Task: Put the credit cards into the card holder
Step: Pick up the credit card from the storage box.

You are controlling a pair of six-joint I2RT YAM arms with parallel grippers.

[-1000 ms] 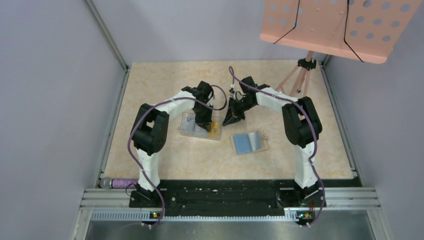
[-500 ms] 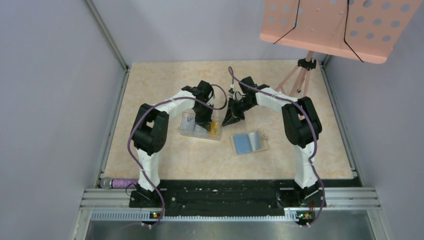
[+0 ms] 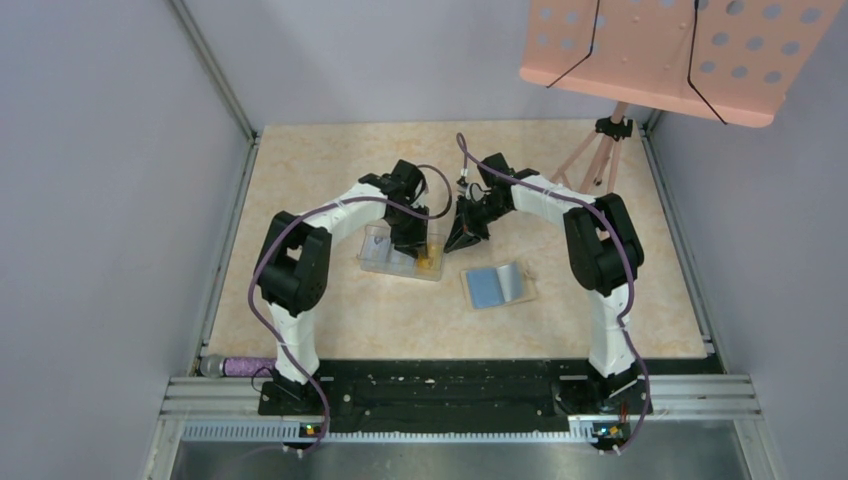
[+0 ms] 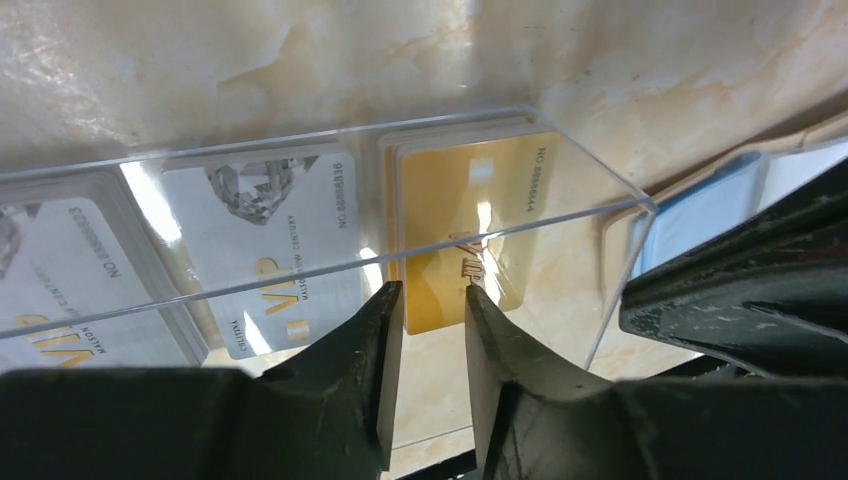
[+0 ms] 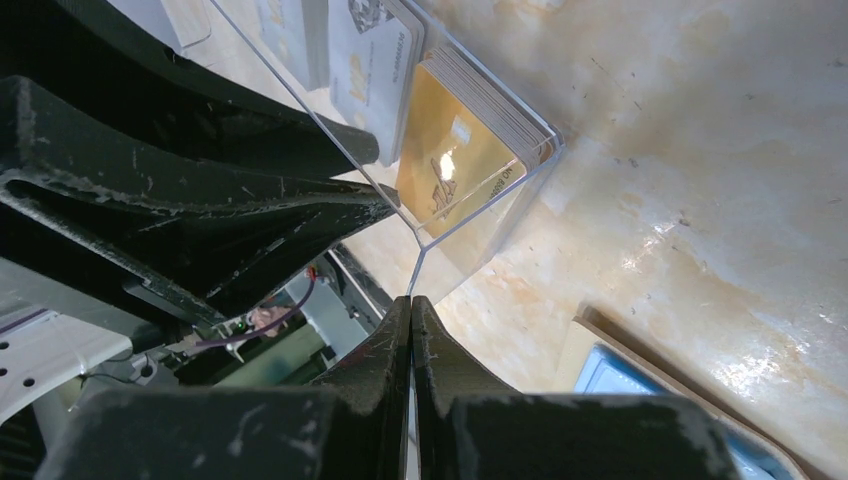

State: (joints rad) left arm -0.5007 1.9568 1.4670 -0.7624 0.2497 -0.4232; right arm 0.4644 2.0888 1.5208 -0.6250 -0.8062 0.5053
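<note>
Left tool [image 4: 432, 293], fingers slightly parted and holding nothing, is poised over the near edge of the gold cards [image 4: 470, 200] in a clear tray [image 4: 300, 137]. Silver cards [image 4: 270, 230] lie beside them in the same tray. Over the last second the left elbow has swung outward and the tool has edged toward the gold stack; cards, tray and holder have not moved. Right tool [image 5: 411, 300] is clenched, apparently pinching the tray's corner wall. The holder [image 3: 497, 285] lies open, blue lining up, on the counter [image 3: 330, 170] near the tray. Judged: a gold card is about to be picked, and none shows in the holder yet.
</note>
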